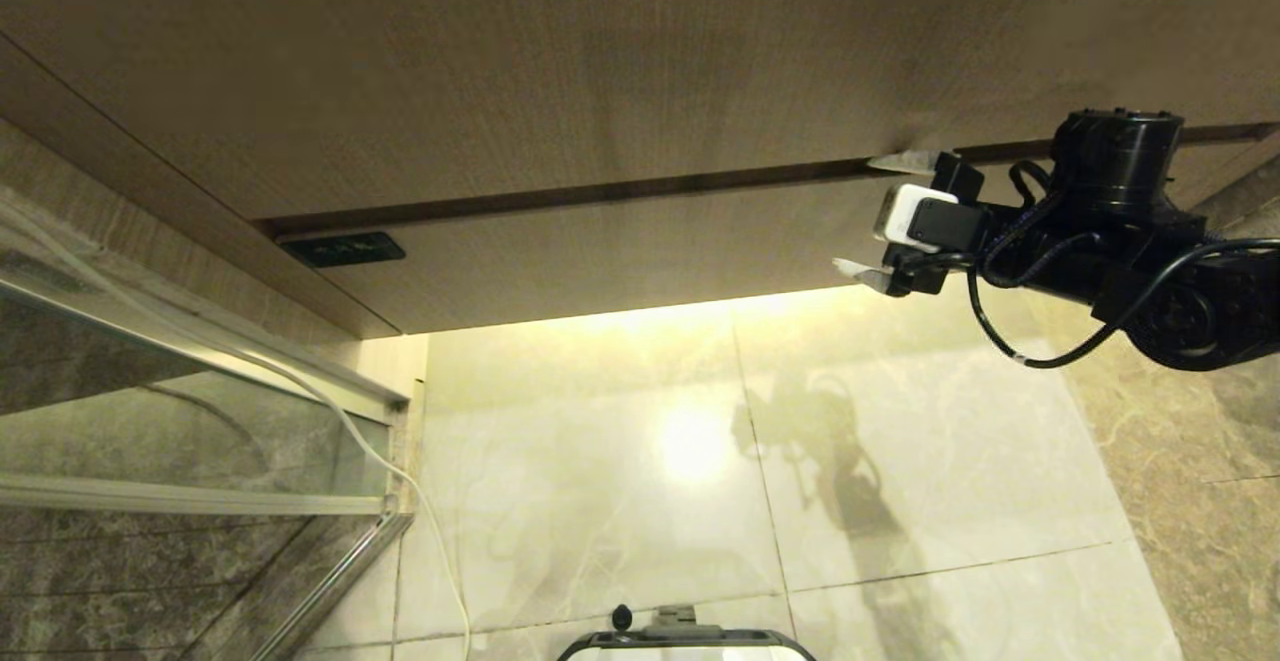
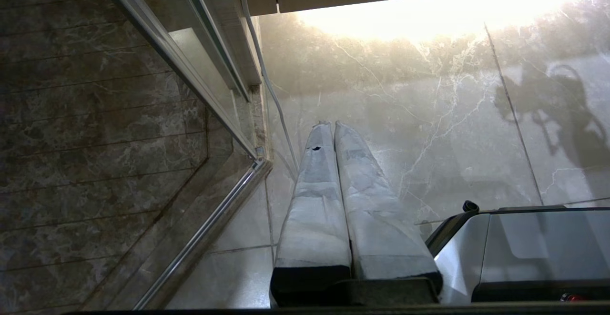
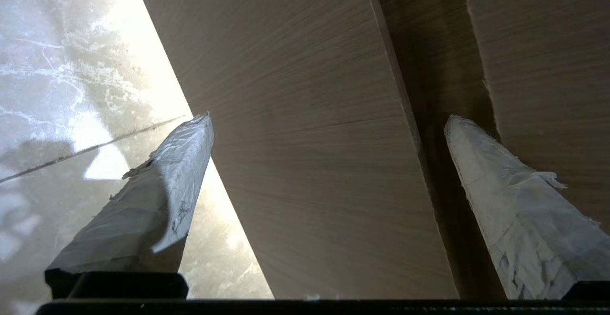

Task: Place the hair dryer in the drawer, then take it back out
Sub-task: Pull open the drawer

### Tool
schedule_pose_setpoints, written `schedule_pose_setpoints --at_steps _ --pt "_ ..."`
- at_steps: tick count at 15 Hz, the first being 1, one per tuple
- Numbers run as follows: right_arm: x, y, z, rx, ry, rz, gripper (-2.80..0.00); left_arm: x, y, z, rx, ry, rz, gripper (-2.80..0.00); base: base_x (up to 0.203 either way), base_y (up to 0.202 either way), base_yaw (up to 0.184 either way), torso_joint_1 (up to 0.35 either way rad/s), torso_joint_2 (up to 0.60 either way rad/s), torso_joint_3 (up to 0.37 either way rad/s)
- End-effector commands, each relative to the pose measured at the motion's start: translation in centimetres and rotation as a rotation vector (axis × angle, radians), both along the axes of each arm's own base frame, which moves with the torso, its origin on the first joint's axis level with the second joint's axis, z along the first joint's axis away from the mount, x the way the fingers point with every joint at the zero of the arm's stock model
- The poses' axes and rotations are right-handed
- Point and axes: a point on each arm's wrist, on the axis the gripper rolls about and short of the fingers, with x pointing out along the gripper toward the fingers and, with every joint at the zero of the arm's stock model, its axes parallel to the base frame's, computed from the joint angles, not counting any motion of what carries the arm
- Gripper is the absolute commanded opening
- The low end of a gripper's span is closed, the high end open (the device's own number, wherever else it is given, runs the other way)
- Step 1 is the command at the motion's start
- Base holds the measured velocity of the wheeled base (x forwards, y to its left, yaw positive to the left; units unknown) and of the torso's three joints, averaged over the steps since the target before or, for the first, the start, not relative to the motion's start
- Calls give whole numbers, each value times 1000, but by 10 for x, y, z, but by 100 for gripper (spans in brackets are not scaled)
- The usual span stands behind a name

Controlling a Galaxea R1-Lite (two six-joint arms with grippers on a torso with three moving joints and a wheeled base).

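Observation:
The drawer (image 1: 620,241) is closed; only its low light-brown wood-grain front with a small dark label (image 1: 340,249) shows. My right gripper (image 1: 880,216) is open at the front's right end. One fingertip sits at the dark groove above the front and the other at its lower edge. In the right wrist view the drawer front (image 3: 310,138) fills the space between the wide-apart fingers of the right gripper (image 3: 329,118). The hair dryer is out of view. My left gripper (image 2: 331,124) is shut, empty and parked, pointing at the floor.
A taller wood-grain panel (image 1: 560,61) sits above the drawer. A glass shower screen with a metal rail (image 1: 190,411) stands at the left, with a white cable (image 1: 400,471) hanging beside it. Glossy marble floor (image 1: 750,481) lies below, and my base (image 1: 690,641) is at the near edge.

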Motion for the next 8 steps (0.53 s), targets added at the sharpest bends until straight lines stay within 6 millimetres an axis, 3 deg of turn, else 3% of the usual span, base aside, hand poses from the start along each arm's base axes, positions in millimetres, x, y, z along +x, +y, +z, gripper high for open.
schedule_pose_setpoints --at_steps 1,8 --pt "9 1 -3 -5 -6 0 0 0 0 0 0 0 -1 -280 0 0 0 0 0 0" --pt "22 -1 -11 -10 15 -13 0 0 0 0 0 0 0 -280 0 0 0 0 0 0"
